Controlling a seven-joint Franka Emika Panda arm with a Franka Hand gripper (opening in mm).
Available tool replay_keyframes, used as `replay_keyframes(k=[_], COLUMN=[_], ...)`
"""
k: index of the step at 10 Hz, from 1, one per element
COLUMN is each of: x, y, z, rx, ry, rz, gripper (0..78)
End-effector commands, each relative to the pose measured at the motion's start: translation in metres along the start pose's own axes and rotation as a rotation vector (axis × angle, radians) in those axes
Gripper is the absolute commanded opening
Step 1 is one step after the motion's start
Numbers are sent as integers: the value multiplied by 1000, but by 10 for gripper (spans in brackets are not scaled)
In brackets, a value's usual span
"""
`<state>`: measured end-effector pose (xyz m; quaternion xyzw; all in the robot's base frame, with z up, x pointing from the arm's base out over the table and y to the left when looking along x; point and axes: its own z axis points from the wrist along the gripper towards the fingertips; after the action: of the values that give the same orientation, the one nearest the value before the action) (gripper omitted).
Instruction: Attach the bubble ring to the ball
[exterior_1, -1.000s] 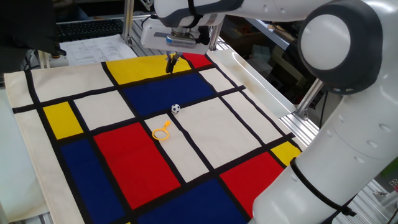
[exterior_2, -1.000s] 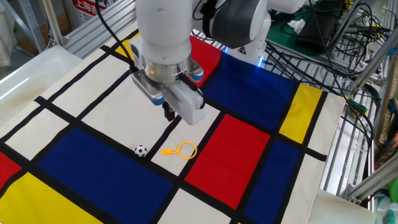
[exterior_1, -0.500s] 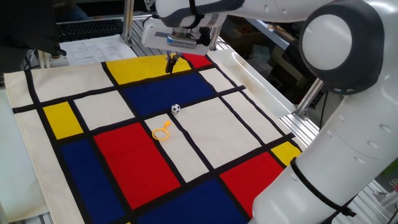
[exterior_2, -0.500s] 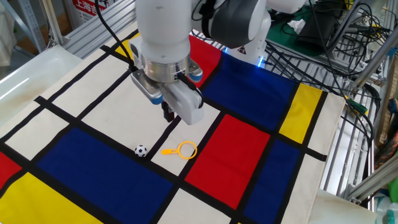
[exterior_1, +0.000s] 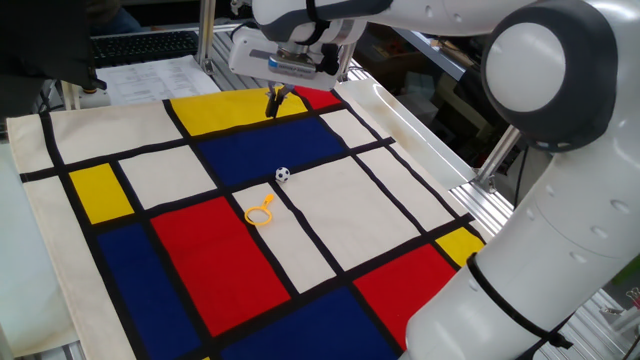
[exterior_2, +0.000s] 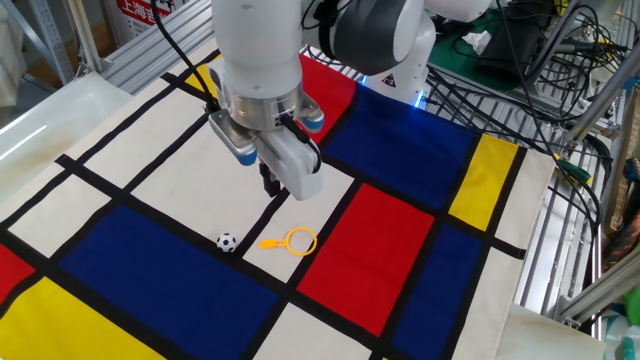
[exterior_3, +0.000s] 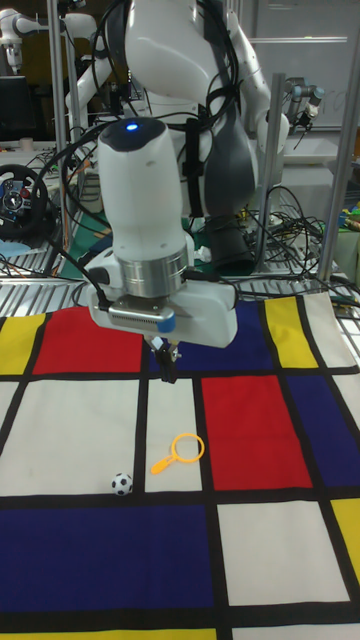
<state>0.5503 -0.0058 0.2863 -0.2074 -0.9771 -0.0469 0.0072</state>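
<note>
1. While I am holding the gripper (exterior_2: 271, 185) above the cloth (exterior_2: 140, 180), its jaws are looking pressed together, pinching nothing.
2. I am seeing the ring (exterior_2: 294, 240) lying flat near the ball (exterior_2: 227, 241), handle pointing ballward, apart.
3. Both are sitting just past the gripper, so I am judging a descent onto the ring's handle comes next.

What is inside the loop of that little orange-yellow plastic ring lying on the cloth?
Mostly white cloth, with a sliver of black stripe, shows through the orange-yellow plastic ring. The tiny black-and-white ball lies apart from it, beyond its handle end. Nothing covers the loop.
</note>
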Motion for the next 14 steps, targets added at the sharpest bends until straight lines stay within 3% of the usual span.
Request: replay_keyframes(k=[1,5,8,10,11,14], x=[-1,-1,-3,-4,-5,-5], y=[0,-1,-2,0,0,6], z=[-1,0,11,19,29,53], rx=[-25,-12,10,16,32,37], ry=[-5,0,-14,-18,-25,-24], rz=[10,12,31,34,30,75], gripper=[0,0,0,0,0,0])
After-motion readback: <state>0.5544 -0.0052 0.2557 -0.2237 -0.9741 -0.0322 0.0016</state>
